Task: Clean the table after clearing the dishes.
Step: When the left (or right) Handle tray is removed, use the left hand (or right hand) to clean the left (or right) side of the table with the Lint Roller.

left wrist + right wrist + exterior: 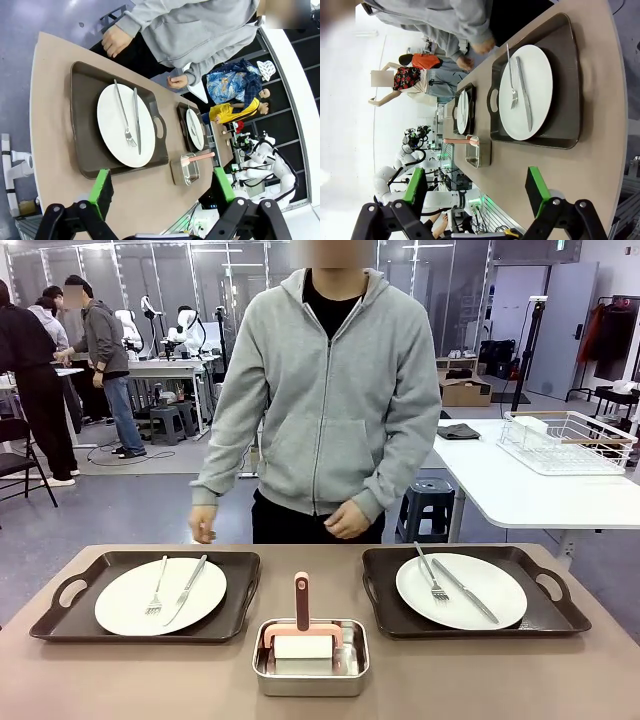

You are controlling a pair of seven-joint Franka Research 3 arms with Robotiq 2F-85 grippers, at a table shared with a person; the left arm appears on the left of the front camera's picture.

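Front view: desk (120,680), taupe-brown, spans the full width. Its far edge lies just before a person (340,410) in a grey hoodie standing at mid-length. One hand (203,525) and the other hand (350,523) hang just above that edge, touching nothing.

Behind, picture right: white table (520,495) carrying a wire dish rack (565,440), with a dark stool (430,505) between it and the person. All stand apart from the desk.

Left tray (60,625) and right tray (384,612), dark and handled, lie flat on the far half, their far rims near the far edge. A little bare top shows beyond each outer handle.

Left plate (125,605) and right plate (420,605), round and white, sit one per tray, roughly centred.

Steel pan (310,687), square, fills the gap between the trays on the near side, just beside both inner handles. Whether it touches them I cannot tell. In it lies a white-padded tool (302,605), its salmon handle pointing to the far side over the pan's rim.

Open room: a bare strip along the near edge on both sides of the pan, widest at the near corners.

Left fork (157,592) and left knife (188,590) lie side by side on the left plate. Right fork (432,578) and right knife (465,592) lie likewise on the right plate.

Left wrist view: left gripper (161,172) spread wide above the desk, nothing between its green pads. Right wrist view: right gripper (476,170) likewise wide and empty.
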